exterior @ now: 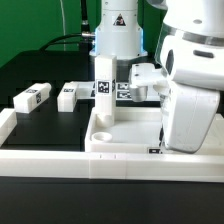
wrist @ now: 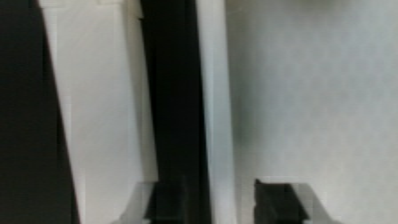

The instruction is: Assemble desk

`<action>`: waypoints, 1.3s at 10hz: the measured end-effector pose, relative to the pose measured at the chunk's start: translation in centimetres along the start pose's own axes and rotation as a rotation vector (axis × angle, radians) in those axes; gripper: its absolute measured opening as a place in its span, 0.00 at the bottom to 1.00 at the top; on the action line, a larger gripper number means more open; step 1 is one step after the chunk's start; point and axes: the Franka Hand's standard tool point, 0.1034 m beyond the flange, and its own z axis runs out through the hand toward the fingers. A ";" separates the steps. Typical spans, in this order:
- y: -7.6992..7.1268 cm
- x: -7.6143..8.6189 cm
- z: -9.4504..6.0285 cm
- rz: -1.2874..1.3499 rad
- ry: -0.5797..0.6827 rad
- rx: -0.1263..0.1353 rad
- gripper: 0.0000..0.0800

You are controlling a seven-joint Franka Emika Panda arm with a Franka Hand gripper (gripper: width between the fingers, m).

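The white rimmed tabletop (exterior: 70, 152) lies at the front. One white leg (exterior: 103, 88) stands upright in its corner socket on the exterior view's left. Two loose legs (exterior: 32, 97) (exterior: 70, 95) lie on the black table behind it. My arm (exterior: 190, 100) reaches down over the tabletop on the exterior view's right and hides the gripper there. In the blurred wrist view my gripper (wrist: 226, 197) has its two dark fingertips (wrist: 285, 205) close together, with the tabletop's white rim filling the gap between them.
The marker board (exterior: 125, 91) lies behind the standing leg. A low white barrier wall (exterior: 6, 125) runs along the table's edge on the exterior view's left. The robot base (exterior: 118, 40) stands at the back.
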 end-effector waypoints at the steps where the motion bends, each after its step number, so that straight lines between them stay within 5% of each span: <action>1: 0.3 -0.2 -0.7 0.000 -0.001 -0.008 0.30; 3: 0.6 -1.0 -2.4 0.010 -0.012 0.010 0.71; 6: 0.7 -2.7 -4.2 0.029 -0.014 -0.008 0.81; 10: 0.5 -3.1 -3.7 0.030 -0.017 0.001 0.81; 13: 0.1 -7.1 -3.3 0.059 -0.033 0.016 0.81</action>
